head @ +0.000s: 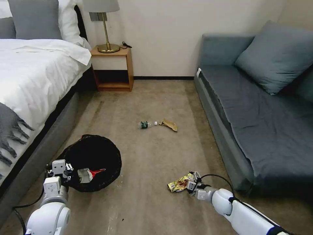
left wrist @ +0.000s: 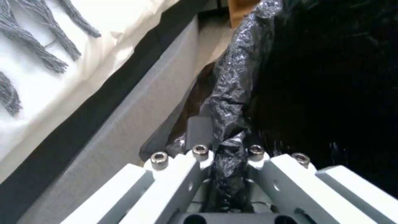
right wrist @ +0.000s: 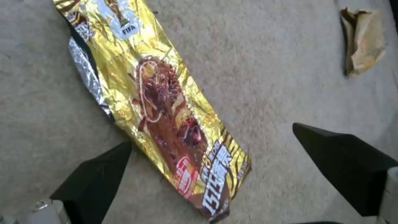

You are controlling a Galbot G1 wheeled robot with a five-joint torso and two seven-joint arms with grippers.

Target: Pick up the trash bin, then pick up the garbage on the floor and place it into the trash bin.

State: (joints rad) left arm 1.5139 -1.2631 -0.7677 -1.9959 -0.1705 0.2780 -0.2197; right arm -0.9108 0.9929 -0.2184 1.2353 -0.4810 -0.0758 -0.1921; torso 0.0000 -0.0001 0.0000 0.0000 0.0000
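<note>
Gold foil snack packet point(right wrist: 166, 124) lies flat on the carpet between the right gripper's point(head: 190, 182) spread black fingers point(right wrist: 97, 177); pads may skid over it. Left gripper point(left wrist: 226, 155) pinches the black-lined round trash bin's point(head: 94, 153) rim beside the bed; thin liner could slip.

We count one trash bin point(head: 93, 156) with one red-and-white wrapper point(head: 88, 174) inside it. On the floor point(head: 146, 156) we count three pieces of garbage: one yellow snack packet point(head: 178, 185), one small bottle point(head: 145, 124) and one tan paper scrap point(head: 169, 124). We see two grippers, left gripper point(head: 60, 168) and right gripper point(head: 192, 182).
</note>
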